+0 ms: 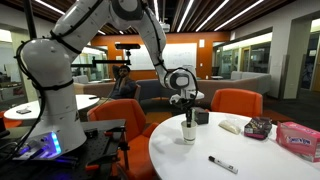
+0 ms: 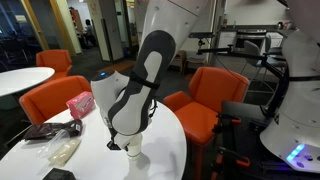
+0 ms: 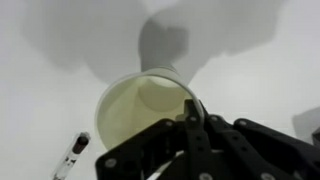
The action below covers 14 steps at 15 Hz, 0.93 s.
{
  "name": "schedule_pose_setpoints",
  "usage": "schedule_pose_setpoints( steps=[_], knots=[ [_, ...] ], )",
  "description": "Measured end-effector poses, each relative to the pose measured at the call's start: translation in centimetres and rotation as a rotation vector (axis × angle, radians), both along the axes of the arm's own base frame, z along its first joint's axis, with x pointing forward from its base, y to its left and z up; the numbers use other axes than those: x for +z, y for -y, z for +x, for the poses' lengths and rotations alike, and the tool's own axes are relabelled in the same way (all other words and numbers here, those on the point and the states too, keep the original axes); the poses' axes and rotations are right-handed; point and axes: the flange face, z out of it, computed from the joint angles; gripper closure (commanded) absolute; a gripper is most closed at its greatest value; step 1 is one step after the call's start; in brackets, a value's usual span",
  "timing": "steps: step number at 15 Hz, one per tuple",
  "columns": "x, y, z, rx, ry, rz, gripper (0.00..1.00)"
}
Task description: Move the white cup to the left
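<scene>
Fig. 1. Grasp stage of the task, seen in 3 views. The white cup (image 1: 188,130) stands upright on the round white table (image 1: 250,160), mouth open to the wrist camera.

My gripper (image 1: 187,108) hangs straight above the cup, fingers pointing down and reaching its rolled rim. In the wrist view the linkages run together at 1 point on the near right of the rim (image 3: 190,110). My fingers are therefore drawn narrow, and I judge them pinched on the cup wall, 1 inside and 1 outside. How firm that pinch is cannot be told. In an exterior view my wrist body covers most of the cup (image 2: 133,152), leaving only its lower part in sight.

Next move, as I judge it: open the gripper and release the cup, leaving it where it is on the table. It should be kept upright, since a grip on 1 side of the rim could tip it. A small dark box (image 1: 201,117) sits just beside the cup, and a marker (image 1: 222,165) lies apart on the table.
</scene>
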Motion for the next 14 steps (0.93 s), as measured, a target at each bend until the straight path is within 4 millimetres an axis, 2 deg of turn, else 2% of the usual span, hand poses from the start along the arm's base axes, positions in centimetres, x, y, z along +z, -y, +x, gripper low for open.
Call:
schedule_pose_setpoints(
  steps=[1, 2, 3, 8, 12, 14],
  knots=[
    [-0.1, -0.1, 0.1, 0.001, 0.000, 0.000, 0.73],
    [-0.1, -0.1, 0.1, 0.001, 0.000, -0.001, 0.72],
    [-0.2, -0.1, 0.1, 0.001, -0.002, -0.001, 0.67],
    [-0.1, -0.1, 0.2, 0.000, -0.019, -0.006, 0.27],
    [2.8, -0.5, 0.8, 0.000, 0.014, 0.010, 0.01],
    [5.0, -0.2, 0.7, -0.006, 0.007, 0.015, 0.00]
  ],
)
